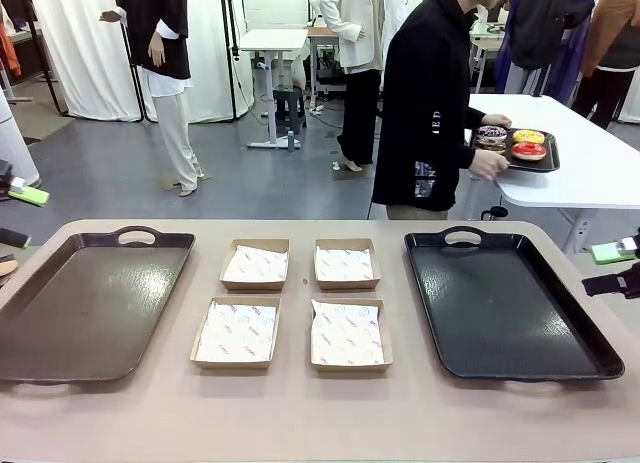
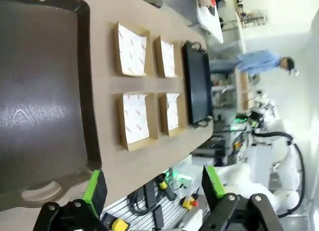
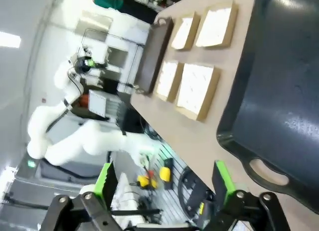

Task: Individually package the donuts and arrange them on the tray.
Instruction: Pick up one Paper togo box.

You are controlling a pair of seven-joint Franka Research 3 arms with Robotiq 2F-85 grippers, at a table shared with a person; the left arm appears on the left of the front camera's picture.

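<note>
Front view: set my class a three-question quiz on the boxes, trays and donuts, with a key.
1. True or false: the donuts already lie in the boxes.
2. How many lined boxes stand between the brown tray and the black tray? A two, B four, C six.
3. Fill in: the person holds the donuts on a small tray by the far ____ table.
Key: 1 false; 2 B; 3 white.
</note>
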